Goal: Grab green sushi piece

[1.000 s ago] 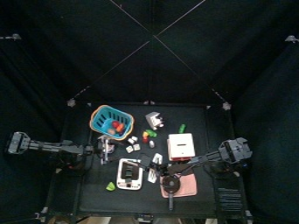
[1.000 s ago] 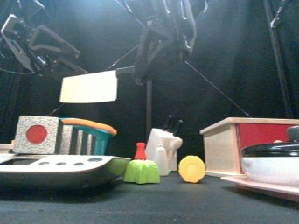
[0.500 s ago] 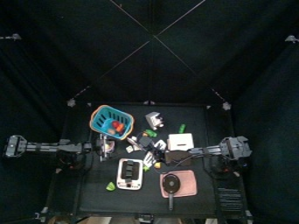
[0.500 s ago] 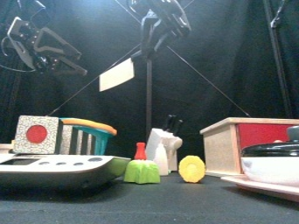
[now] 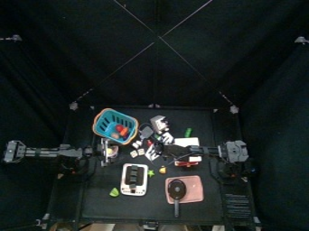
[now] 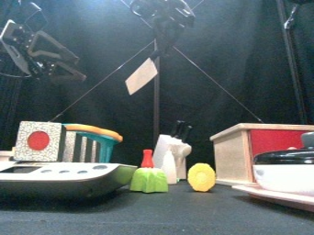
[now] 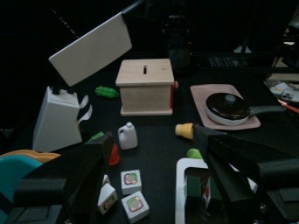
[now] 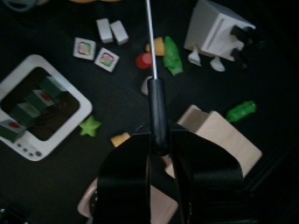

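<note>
Left wrist view: green sushi piece (image 7: 96, 137) sits on surface (image 7: 158, 131) just beside white bottle (image 7: 124, 134), near left tool (image 7: 152, 171), which is spread wide and empty. Right tool (image 8: 156, 144) is clenched on toy knife (image 7: 93, 48), so left should come down straight, jaws clear of red piece (image 7: 114, 154).

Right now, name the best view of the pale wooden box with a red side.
Left wrist view: the wooden box stands whole. Front view hides part behind the pan; top shows it tiny; right wrist view, right gripper covers part.

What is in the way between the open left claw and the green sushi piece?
Nothing visible blocks the left gripper from the green sushi piece, but a red piece and a white bottle crowd it.
</note>
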Controlling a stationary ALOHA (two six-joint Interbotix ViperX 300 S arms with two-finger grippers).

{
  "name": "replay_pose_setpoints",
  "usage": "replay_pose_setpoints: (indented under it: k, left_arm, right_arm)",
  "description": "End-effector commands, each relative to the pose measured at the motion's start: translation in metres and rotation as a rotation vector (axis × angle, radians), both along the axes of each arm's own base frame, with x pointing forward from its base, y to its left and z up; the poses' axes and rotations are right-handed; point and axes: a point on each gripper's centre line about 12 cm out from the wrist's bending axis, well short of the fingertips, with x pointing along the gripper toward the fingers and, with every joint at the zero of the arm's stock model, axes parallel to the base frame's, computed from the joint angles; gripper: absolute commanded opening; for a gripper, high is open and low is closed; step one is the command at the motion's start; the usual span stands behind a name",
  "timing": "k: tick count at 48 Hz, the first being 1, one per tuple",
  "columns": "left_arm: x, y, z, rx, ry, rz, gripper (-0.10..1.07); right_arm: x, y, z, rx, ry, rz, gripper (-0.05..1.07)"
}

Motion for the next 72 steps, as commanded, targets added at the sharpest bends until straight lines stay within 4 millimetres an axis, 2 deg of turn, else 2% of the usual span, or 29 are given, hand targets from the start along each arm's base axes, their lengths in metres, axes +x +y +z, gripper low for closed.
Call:
replay_pose_setpoints:
  k: [1, 8, 14, 23, 33, 44, 72]
  left_arm:
    - [0.001, 0.002, 0.005, -0.010, -0.016, 0.009, 1.02]
    - [0.001, 0.002, 0.002, -0.027, -0.010, 0.015, 1.02]
    - [0.000, 0.002, 0.000, -0.035, 0.004, 0.016, 1.02]
    - [-0.001, 0.001, -0.005, -0.051, 0.034, 0.016, 1.02]
    - [-0.001, 0.002, -0.005, -0.060, 0.033, 0.020, 1.02]
    - [-0.001, 0.002, -0.005, -0.060, 0.033, 0.020, 1.02]
    - [-0.002, 0.003, -0.008, -0.060, 0.039, 0.026, 1.02]
  right_arm:
    - [-0.013, -0.022, 0.024, 0.027, -0.016, -0.029, 0.40]
    - [-0.019, -0.047, 0.020, 0.071, 0.003, -0.074, 0.40]
    - [-0.027, -0.064, 0.005, 0.147, 0.038, -0.095, 0.40]
    - [-0.051, -0.088, -0.016, 0.218, 0.096, -0.157, 0.40]
    - [-0.070, -0.096, -0.024, 0.263, 0.007, -0.169, 0.40]
    - [-0.068, -0.099, -0.038, 0.357, -0.076, -0.172, 0.39]
    - [-0.073, -0.108, -0.040, 0.348, -0.070, -0.197, 0.39]
